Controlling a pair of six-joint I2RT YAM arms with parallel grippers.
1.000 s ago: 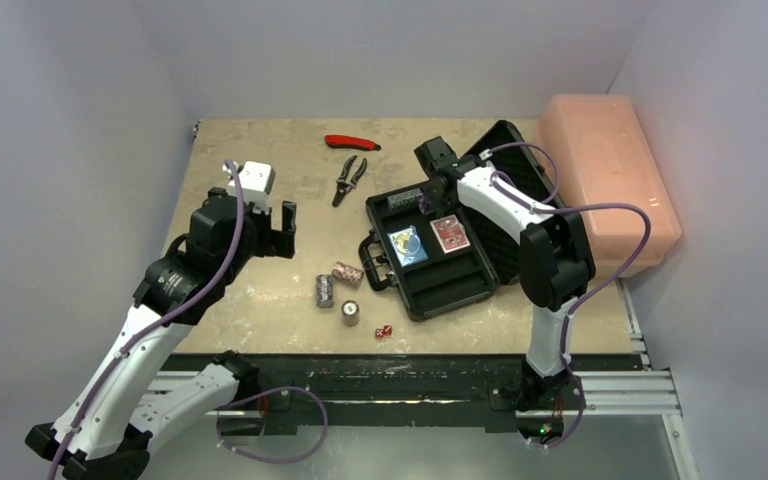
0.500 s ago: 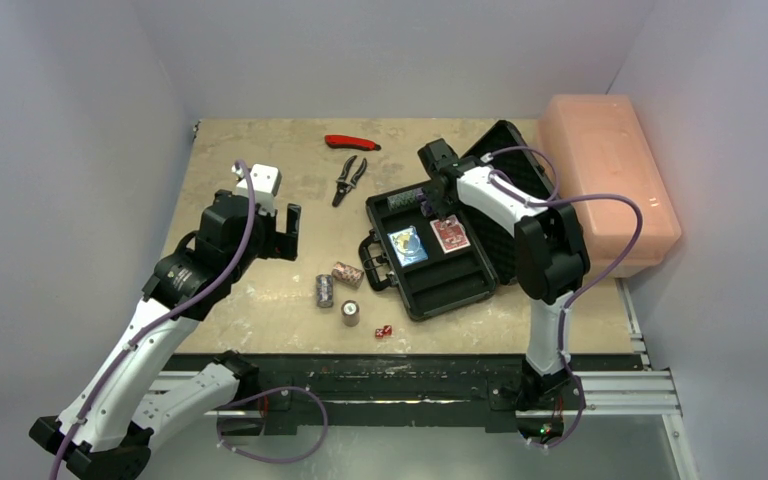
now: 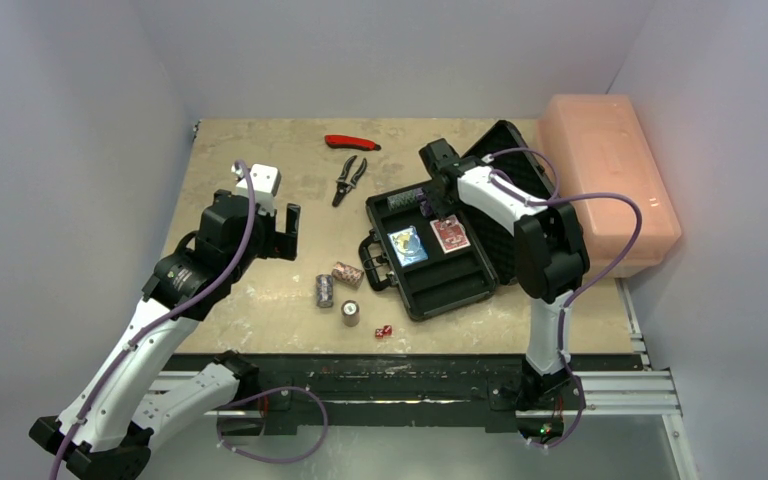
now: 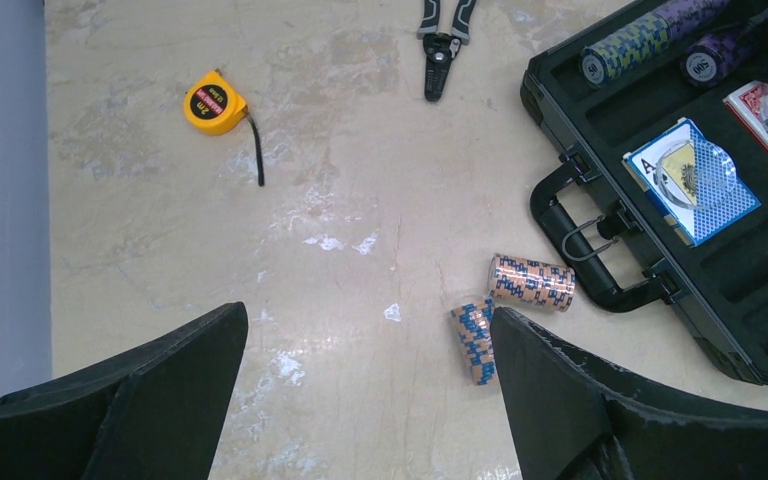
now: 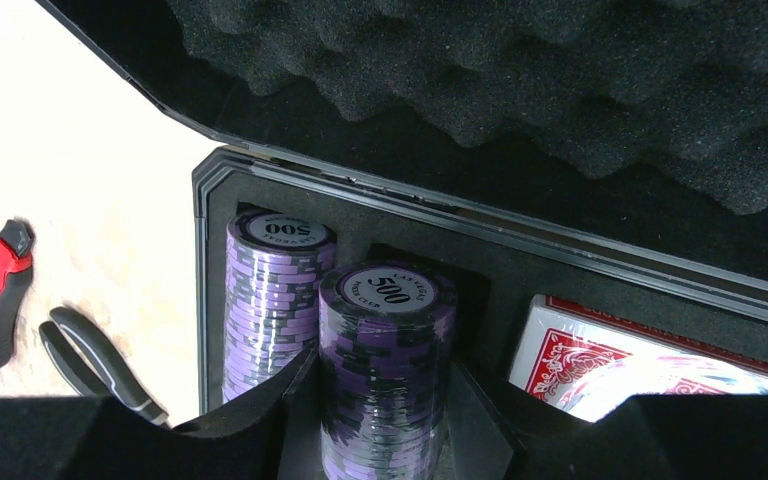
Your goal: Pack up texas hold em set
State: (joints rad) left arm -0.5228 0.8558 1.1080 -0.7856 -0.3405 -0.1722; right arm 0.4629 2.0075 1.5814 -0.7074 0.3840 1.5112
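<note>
Table (image 3: pixel 260 290): chip stack (image 5: pixel 385 380) lengthwise in briefcase (image 3: pixel 450 285)

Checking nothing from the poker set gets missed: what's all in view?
briefcase: 1, black, open, centre-right
gripped chip stack: 1, purple, case's far-left corner
neighbouring chip stack: 1, purple, beside it
loose chip stacks: 3, tan-and-blue, left of case handle
card decks: 2, blue and red, in case
dice: red, count unclear, near edge
pliers: 1, black, far side
red-handled tool: 1, far side
tape measure: 1, yellow, left side
pink box: 1, right of case
left gripper: open, empty
right gripper: shut on gripped chip stack
</note>
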